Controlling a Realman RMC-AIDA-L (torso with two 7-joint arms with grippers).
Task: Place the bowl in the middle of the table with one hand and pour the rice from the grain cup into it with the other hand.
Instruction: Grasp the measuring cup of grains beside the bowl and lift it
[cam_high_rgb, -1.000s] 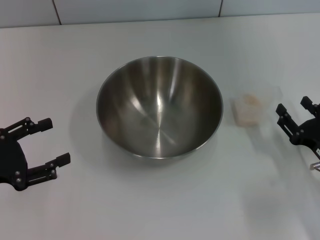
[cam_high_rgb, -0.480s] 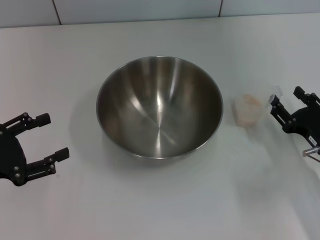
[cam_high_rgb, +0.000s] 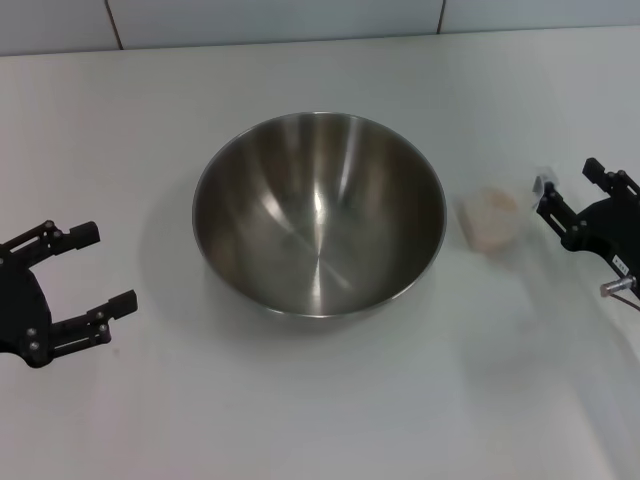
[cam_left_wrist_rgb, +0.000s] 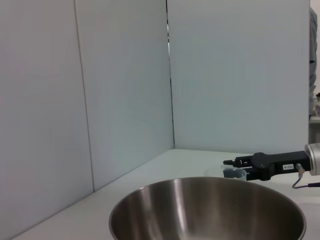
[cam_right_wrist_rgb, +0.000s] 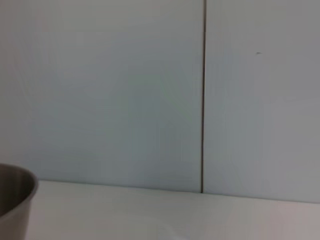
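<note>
Bowl (cam_high_rgb: 319, 212) is sitting upright and empty around the middle of the table (cam_high_rgb: 300, 420), so the placing half looks done. Grain cup (cam_high_rgb: 492, 219) is standing just beside the bowl's right side, nearer the table's right edge, with the rice (cam_high_rgb: 495, 203) showing as a pale mass inside.

Right gripper (cam_high_rgb: 573, 203) is sitting level with the cup on its right, jaws part open, near fingertip just at the cup's rim; contact cannot be told, no hold yet. Left gripper (cam_high_rgb: 82, 272) is hanging near the table's left edge, well apart from the bowl, jaws wide and holding nothing.

Risks, as judgement:
- cup is light and clear plastic; an off-centre fingertip is likely pushing it toward the bowl wall or tipping it, spilling rice on the table
- closing too hard is risking squeezing the soft wall and popping grains out
- bowl rim stands higher than the cup, so a low lift is risking clipping the rim and shifting the bowl off centre
- tilting before the cup is over the bowl is dropping rice short

Room: bare table is lying toward the near edge and behind the bowl toward the far edge. Only the cup-to-bowl gap is tight. Left wrist view is showing the right gripper at the cup beyond the bowl's rim.
</note>
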